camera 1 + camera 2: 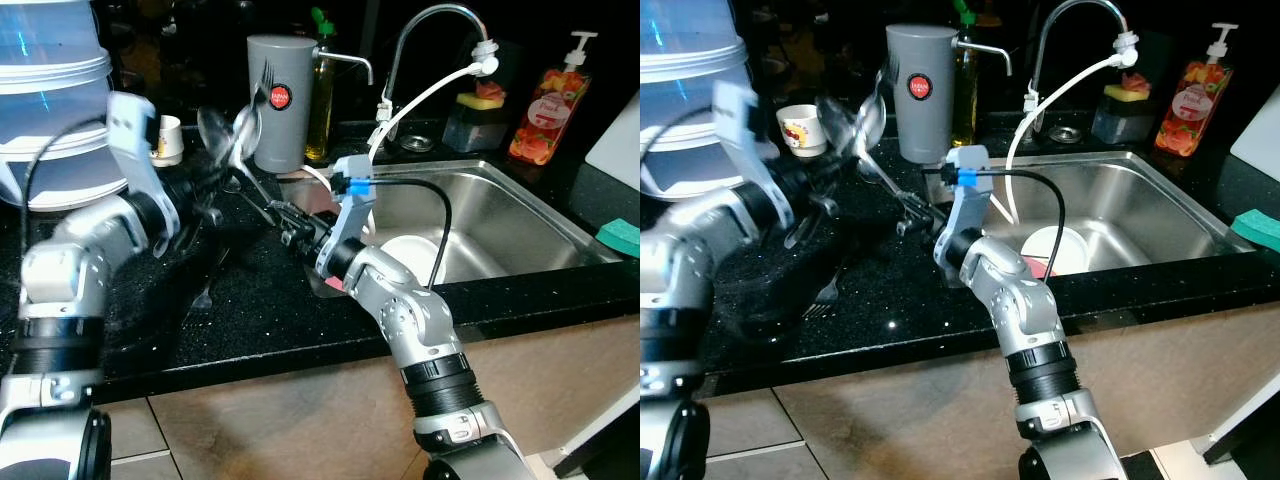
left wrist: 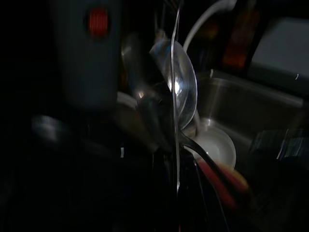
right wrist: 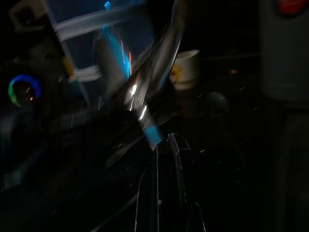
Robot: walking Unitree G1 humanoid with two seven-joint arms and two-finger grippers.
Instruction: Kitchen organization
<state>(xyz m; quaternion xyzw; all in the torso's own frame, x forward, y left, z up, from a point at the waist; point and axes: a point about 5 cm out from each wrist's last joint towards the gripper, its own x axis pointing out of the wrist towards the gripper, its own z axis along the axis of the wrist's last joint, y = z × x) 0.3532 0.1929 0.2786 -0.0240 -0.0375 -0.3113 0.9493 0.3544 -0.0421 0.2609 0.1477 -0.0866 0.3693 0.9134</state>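
Two metal spoons are raised over the black countertop [image 1: 260,310], their bowls crossing in front of the grey water dispenser [image 1: 280,100]. My right gripper [image 1: 284,220] is shut on the handle of the spoon whose bowl [image 1: 213,130] points left. That handle shows blurred at its fingertips [image 3: 161,145]. My left gripper [image 1: 207,192] is shut on the other spoon [image 1: 248,122]. The left wrist view shows this spoon's bowl [image 2: 182,87] close up. A fork [image 1: 826,288] lies on the counter below the left arm.
The steel sink [image 1: 520,215] on the right holds a white plate [image 1: 410,255]. A faucet [image 1: 430,30], oil bottle [image 1: 322,90], soap dispenser [image 1: 548,105] and sponge holder [image 1: 478,115] line the back. A small cup [image 1: 168,140] and white stacked containers [image 1: 50,90] stand at the left. A teal sponge [image 1: 620,238] lies far right.
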